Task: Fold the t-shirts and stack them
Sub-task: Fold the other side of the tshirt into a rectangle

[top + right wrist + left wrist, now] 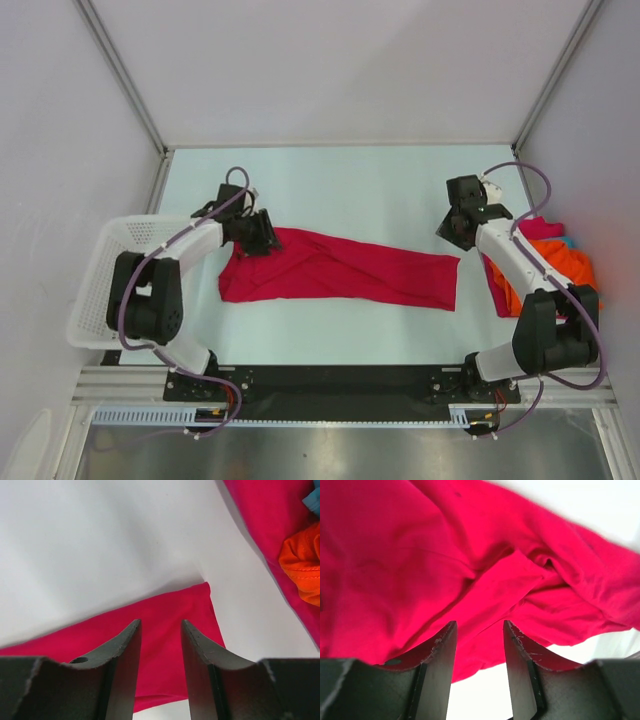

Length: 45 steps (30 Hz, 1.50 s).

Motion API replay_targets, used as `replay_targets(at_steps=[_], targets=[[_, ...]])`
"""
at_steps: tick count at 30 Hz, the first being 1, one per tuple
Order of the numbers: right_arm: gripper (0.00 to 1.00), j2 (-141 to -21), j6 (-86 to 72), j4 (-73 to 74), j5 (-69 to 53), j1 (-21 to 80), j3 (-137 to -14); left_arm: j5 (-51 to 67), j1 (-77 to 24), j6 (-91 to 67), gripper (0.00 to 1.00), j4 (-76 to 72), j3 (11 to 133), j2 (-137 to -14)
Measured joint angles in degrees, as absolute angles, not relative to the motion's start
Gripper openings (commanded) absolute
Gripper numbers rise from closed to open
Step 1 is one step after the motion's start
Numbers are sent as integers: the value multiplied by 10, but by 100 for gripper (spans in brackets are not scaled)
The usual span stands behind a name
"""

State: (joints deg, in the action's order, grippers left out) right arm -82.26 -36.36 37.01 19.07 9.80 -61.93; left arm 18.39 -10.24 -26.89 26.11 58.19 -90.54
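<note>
The crimson red t-shirt (340,268) is lying stretched out across the middle of the white table (350,185), running from left to right as a long, loosely rumpled band and narrowing toward its right end. The left gripper (258,235) is hovering at the shirt's far left corner, where the cloth is bunching into folds. In the left wrist view its jaws (479,625) are standing apart, and the creased red fabric (395,555) is showing in the gap between them. Nothing is being pinched there, though it is unclear whether the fingertips are touching the cloth. The right gripper (455,232) is hanging over the shirt's right end. In the right wrist view its jaws (161,622) are also standing apart with nothing between them, and a flat corner of the red shirt (165,607) is lying just below. Beneath that arm, a pile of other shirts is sitting near the table's right edge: an orange t-shirt (560,262) (302,565) is resting on a magenta-pink t-shirt (540,228) (270,520), with a scrap of teal t-shirt (312,497) peeking out. A white lattice basket (95,290) is sitting at the table's left edge, beside the left arm.
</note>
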Motion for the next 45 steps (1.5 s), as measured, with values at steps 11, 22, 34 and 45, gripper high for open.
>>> replay_targets(at_steps=[11, 22, 34, 45], targets=[[42, -779, -357, 390, 176, 107, -597, 186, -172, -305, 47, 209, 582, -1004], [42, -770, -348, 394, 177, 106, -596, 130, -176, -302, 46, 231, 624, -996], [42, -770, -346, 396, 178, 106, -595, 91, -176, -292, 46, 247, 680, -1034], [41, -770, -344, 403, 186, 105, -596, 92, -176, -284, 45, 245, 680, -1060]])
